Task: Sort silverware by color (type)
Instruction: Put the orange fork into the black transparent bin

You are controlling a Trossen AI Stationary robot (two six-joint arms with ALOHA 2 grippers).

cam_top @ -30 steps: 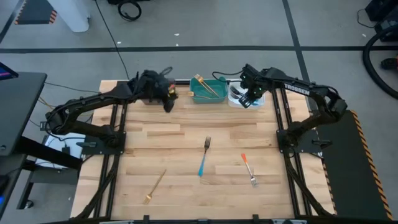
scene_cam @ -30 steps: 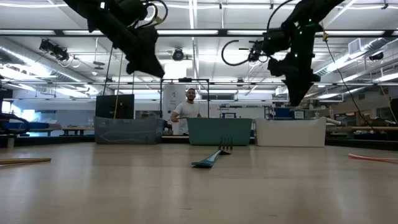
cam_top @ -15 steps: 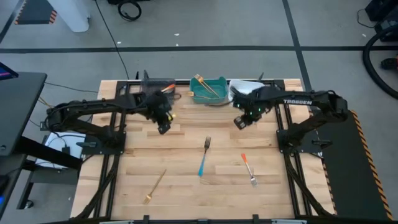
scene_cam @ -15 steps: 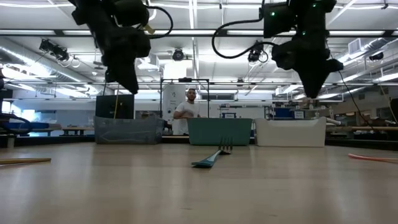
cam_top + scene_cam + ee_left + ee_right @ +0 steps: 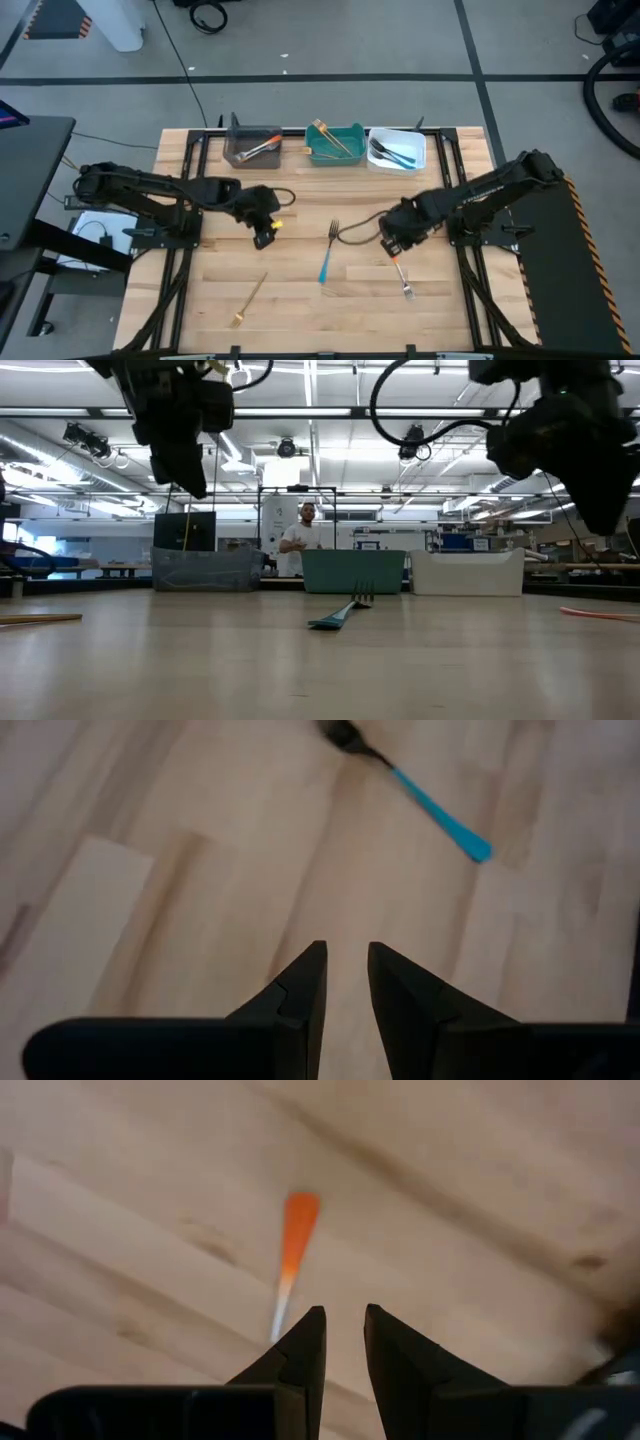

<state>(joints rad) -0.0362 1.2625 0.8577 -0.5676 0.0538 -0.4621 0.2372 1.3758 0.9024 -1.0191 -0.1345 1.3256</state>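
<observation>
Orange-handled fork (image 5: 400, 272) lies tines toward the near edge, under the slightly parted, empty right pincer (image 5: 391, 246).

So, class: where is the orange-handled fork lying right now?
In the high view, the orange-handled fork lies on the table's right side, right of the blue-handled fork, directly beneath the right tool.

Blue-handled fork (image 5: 328, 252), orange-handled fork (image 5: 400, 272) and gold fork (image 5: 250, 298) flat, well apart on wood.
</observation>
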